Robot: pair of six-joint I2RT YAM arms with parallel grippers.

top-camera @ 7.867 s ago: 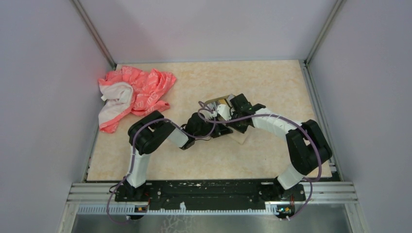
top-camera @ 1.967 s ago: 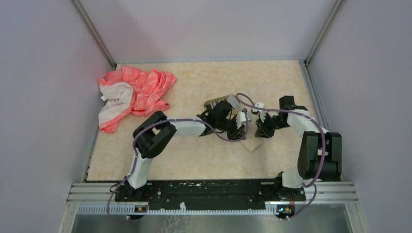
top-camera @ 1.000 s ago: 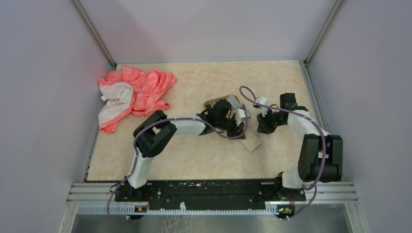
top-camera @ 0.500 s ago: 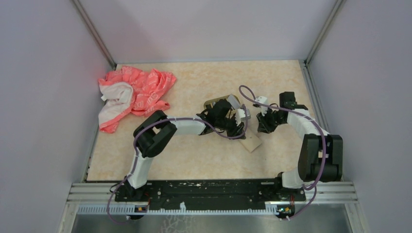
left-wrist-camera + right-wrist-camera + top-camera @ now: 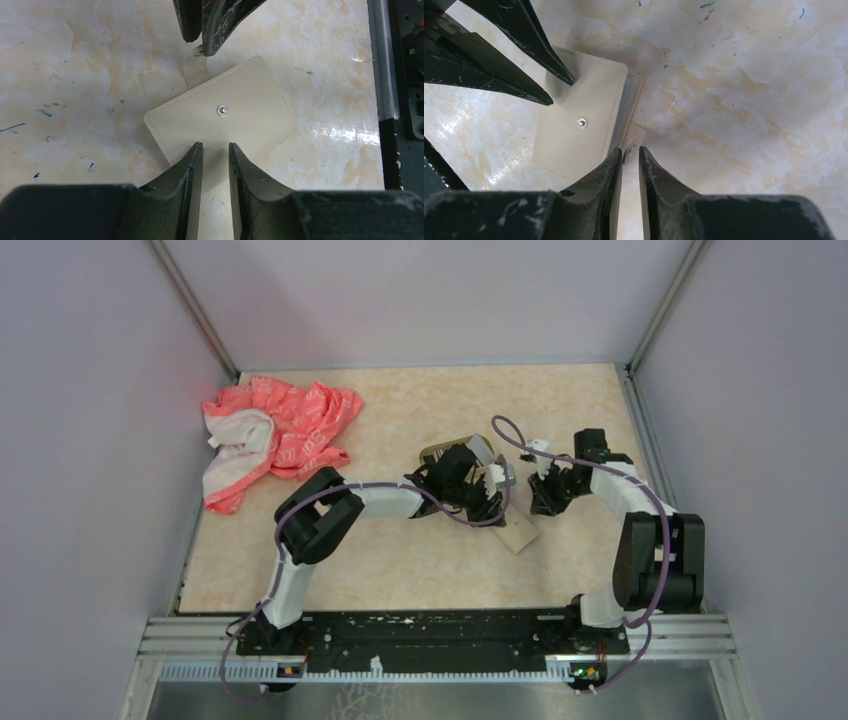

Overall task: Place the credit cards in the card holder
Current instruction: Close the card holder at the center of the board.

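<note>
left gripper [image 5: 215,146] over pouch [image 5: 250,95], cloth [image 5: 275,435] apart

I've got both arms reaching in toward each other. My left arm [image 5: 385,500] is folded at the elbow, forearm stretched to the right and wrist tipped down. The left gripper [image 5: 215,147] points downward, its jaws a narrow gap apart. My right arm [image 5: 625,485] bends leftward from a raised elbow. The right gripper [image 5: 629,151] faces the left one, tips near each other. Its fingers are almost together, and I can't tell whether they pinch.
</note>
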